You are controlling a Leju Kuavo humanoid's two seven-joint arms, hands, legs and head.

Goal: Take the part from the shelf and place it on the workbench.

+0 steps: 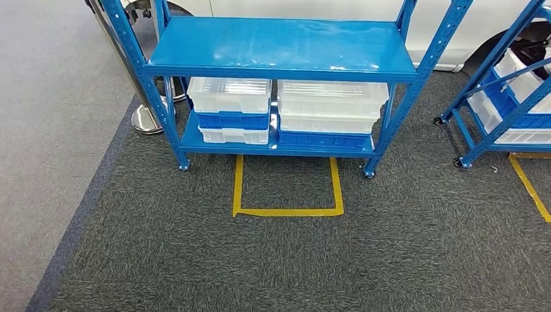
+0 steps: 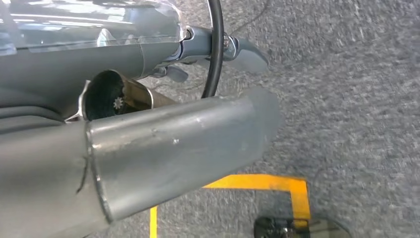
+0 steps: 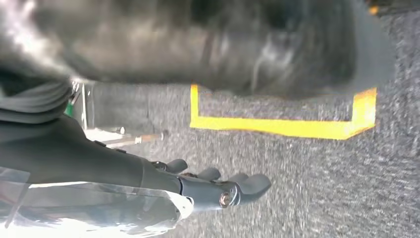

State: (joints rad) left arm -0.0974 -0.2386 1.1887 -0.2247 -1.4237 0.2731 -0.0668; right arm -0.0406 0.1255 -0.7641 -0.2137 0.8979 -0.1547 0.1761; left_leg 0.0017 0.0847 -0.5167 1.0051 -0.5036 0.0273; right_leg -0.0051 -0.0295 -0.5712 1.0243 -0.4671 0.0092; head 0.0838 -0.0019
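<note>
Both hands hang over the dark grey carpet (image 1: 390, 253) with nothing in them: the left hand (image 2: 198, 119), seen in its wrist view, has its thick grey thumb lying straight and its darker fingers (image 2: 242, 52) stretched out above the floor, and the right hand (image 3: 218, 186) likewise has its dark fingers (image 3: 252, 183) extended and apart, grasping nothing; the right wrist picture is blurred. Yellow tape (image 1: 286, 211) marks an open rectangle on the carpet just in front of the blue shelf (image 1: 279, 45), and the same kind of tape shows below each hand in the wrist views. On the shelf's lower level stand stacked bins, clear ones (image 1: 230, 94) over blue ones (image 1: 234, 121), one stack toward the left end and a wider stack (image 1: 331, 104) toward the right end. Which bin holds the part cannot be told. A second blue shelf (image 1: 500, 97) with similar bins stands at the right edge of the head view. A chrome post base (image 1: 146, 120) sits by the first shelf's left leg.
</note>
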